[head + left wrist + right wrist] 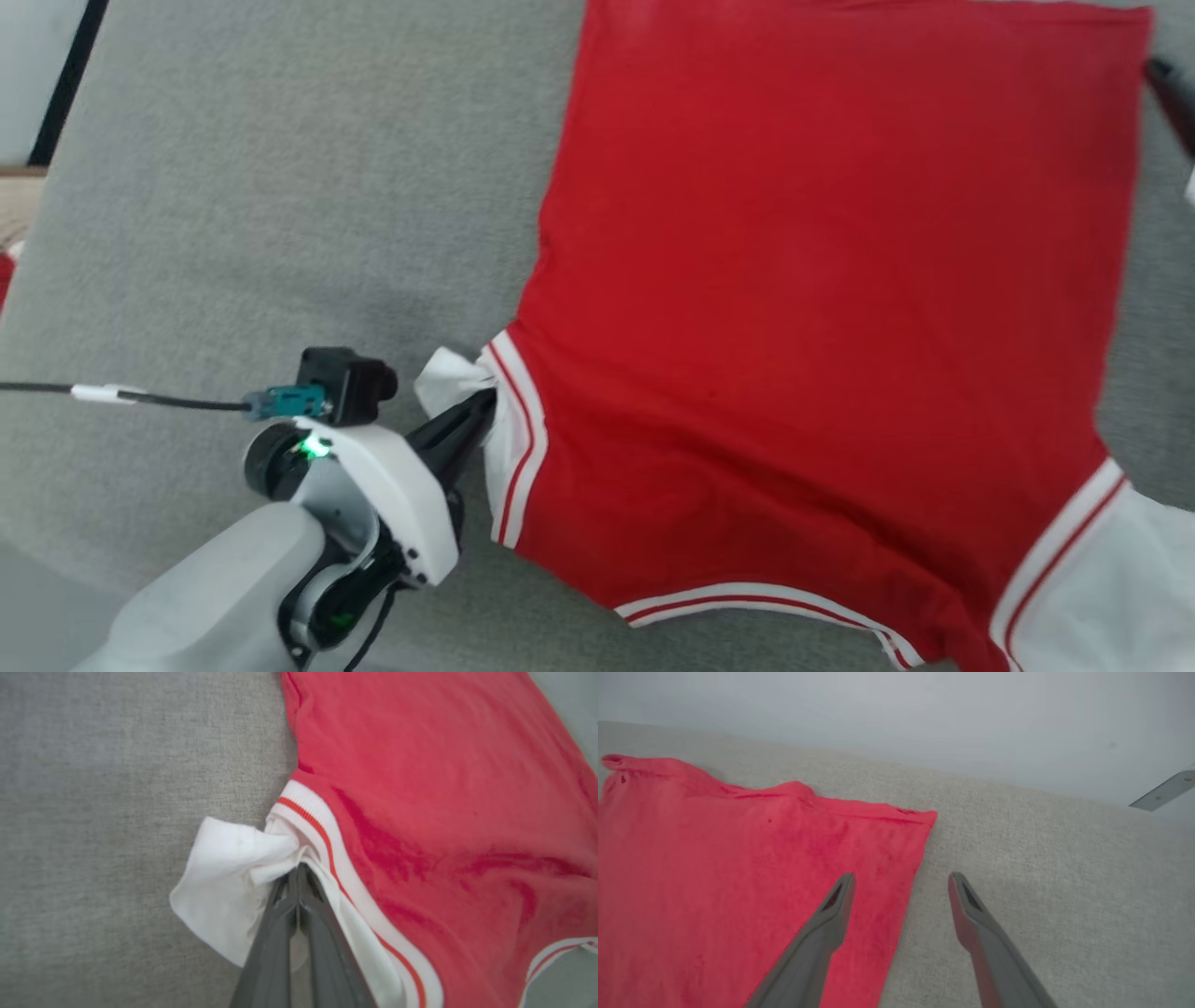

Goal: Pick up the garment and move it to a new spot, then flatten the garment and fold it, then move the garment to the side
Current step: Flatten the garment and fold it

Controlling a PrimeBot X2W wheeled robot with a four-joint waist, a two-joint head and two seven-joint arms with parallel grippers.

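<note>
Left gripper [297, 870] clamped on white sleeve [224, 858] of garment [822, 280]; right gripper [902, 878] fingers wide apart, empty, over garment edge; grey fabric [280, 187] beneath.

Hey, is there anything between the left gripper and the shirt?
Nothing: in the left wrist view the left gripper is shut on the garment's white sleeve.

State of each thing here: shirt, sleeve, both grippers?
shirt: spread out, plain red side up
sleeve: white, crumpled, pinched
left gripper: shut on the shirt's sleeve
right gripper: open, empty, by the shirt's edge
</note>
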